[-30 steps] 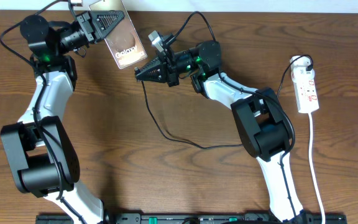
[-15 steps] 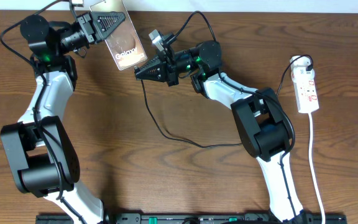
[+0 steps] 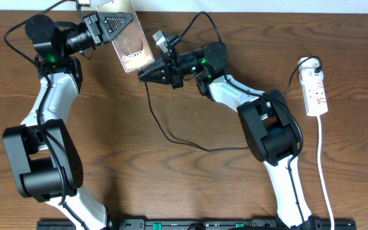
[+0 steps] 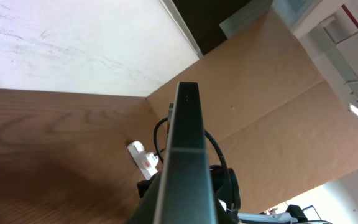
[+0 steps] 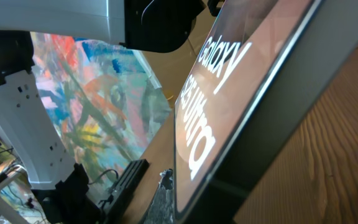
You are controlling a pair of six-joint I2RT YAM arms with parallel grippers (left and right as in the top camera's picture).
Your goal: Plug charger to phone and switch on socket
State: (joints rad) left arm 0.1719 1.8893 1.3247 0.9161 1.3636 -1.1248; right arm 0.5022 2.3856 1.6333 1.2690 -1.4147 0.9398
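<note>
The bronze-brown phone [image 3: 135,50] with white "Galaxy" lettering is held up off the table at the back left, my left gripper [image 3: 121,21] shut on its top end. In the left wrist view the phone [image 4: 185,149] shows edge-on. My right gripper [image 3: 142,74] points left, its tip just below and right of the phone's lower end, shut on the free end of the charger [image 3: 171,137]. The plug tip itself is hidden. In the right wrist view the phone [image 5: 229,93] fills much of the right half, with one fingertip [image 5: 164,202] close to its lower edge. The white socket [image 3: 315,92] lies at the far right.
The charger's black cable loops across the table's middle toward the socket. The socket's white cord [image 3: 324,179] runs down the right side to the front edge. Both arm bases stand at the front. The socket [image 4: 143,159] also shows beyond the phone.
My left arm has shifted slightly right, bringing the phone a little closer to the right gripper's tip. The right arm has stayed still.
</note>
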